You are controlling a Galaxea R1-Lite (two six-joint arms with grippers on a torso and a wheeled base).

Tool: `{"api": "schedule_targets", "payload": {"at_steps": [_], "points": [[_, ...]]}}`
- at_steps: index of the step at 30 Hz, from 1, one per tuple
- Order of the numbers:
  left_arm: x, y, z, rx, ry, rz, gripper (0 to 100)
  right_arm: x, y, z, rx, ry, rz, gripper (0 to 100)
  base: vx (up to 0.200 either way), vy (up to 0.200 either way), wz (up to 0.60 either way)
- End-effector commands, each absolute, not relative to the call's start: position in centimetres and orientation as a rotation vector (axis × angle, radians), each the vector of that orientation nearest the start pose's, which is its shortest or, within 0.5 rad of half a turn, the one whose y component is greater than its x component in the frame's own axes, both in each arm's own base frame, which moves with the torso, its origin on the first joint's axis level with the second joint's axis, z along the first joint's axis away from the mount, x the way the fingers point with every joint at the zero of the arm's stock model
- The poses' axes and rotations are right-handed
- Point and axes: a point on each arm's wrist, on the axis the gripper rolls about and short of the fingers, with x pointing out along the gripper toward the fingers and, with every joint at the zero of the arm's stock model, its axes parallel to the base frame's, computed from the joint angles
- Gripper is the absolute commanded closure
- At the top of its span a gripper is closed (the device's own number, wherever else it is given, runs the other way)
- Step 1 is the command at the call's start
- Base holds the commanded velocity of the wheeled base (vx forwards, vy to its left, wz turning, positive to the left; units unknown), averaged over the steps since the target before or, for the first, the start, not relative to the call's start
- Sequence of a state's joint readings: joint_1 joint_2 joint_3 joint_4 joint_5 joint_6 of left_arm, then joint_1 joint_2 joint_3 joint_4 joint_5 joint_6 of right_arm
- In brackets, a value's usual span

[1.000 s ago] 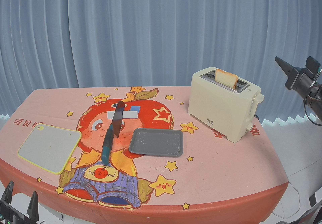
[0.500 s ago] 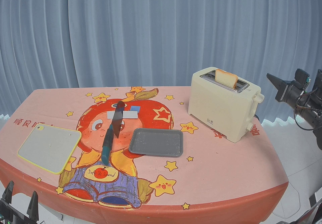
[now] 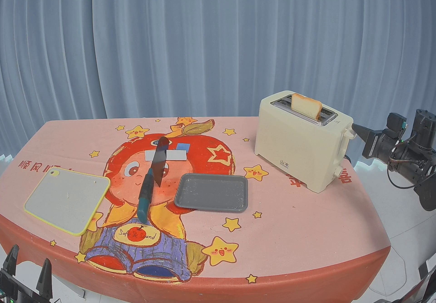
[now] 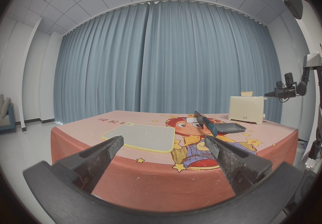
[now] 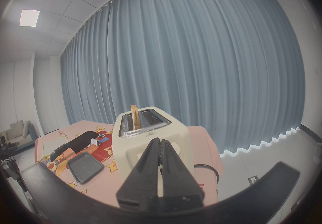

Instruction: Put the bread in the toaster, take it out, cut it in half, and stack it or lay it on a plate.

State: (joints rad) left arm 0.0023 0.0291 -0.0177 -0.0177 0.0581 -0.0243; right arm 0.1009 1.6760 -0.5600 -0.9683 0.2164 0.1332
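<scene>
A cream toaster point(image 3: 302, 140) stands at the table's right rear, with a slice of bread point(image 3: 306, 106) sticking up out of one slot. My right gripper point(image 3: 356, 128) is shut with nothing in it, its tip just beside the toaster's side lever point(image 3: 350, 132). In the right wrist view the shut fingers point(image 5: 159, 144) point at the toaster's end face point(image 5: 127, 147), with the bread point(image 5: 135, 117) upright in the slot. My left gripper point(image 4: 163, 140) hangs open and empty off the table's front left corner point(image 3: 27, 265).
A grey rectangular plate point(image 3: 212, 192) lies mid-table. A teal-handled knife point(image 3: 152, 176) lies to its left. A yellow-rimmed cutting board point(image 3: 67, 199) lies at the front left. A black cable point(image 5: 204, 169) trails behind the toaster.
My right gripper has come down and moved left, from high off the table's right side to the toaster's lever. The left arm and the table things have not moved.
</scene>
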Motion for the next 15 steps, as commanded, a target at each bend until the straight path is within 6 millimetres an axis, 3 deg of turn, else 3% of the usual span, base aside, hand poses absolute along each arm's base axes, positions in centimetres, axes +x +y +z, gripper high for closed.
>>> {"api": "schedule_targets", "payload": {"at_steps": [1,15], "points": [[-2.1,0.1,7.8,-0.024,0.01,0.06,0,27.7,3.3,14.7,0.134,0.215,0.306,100,0.0,0.0,0.0],[-2.1,0.1,7.8,-0.024,0.01,0.06,0,28.0,3.3,12.8,0.126,0.283,0.3,100,0.0,0.0,0.0]]}}
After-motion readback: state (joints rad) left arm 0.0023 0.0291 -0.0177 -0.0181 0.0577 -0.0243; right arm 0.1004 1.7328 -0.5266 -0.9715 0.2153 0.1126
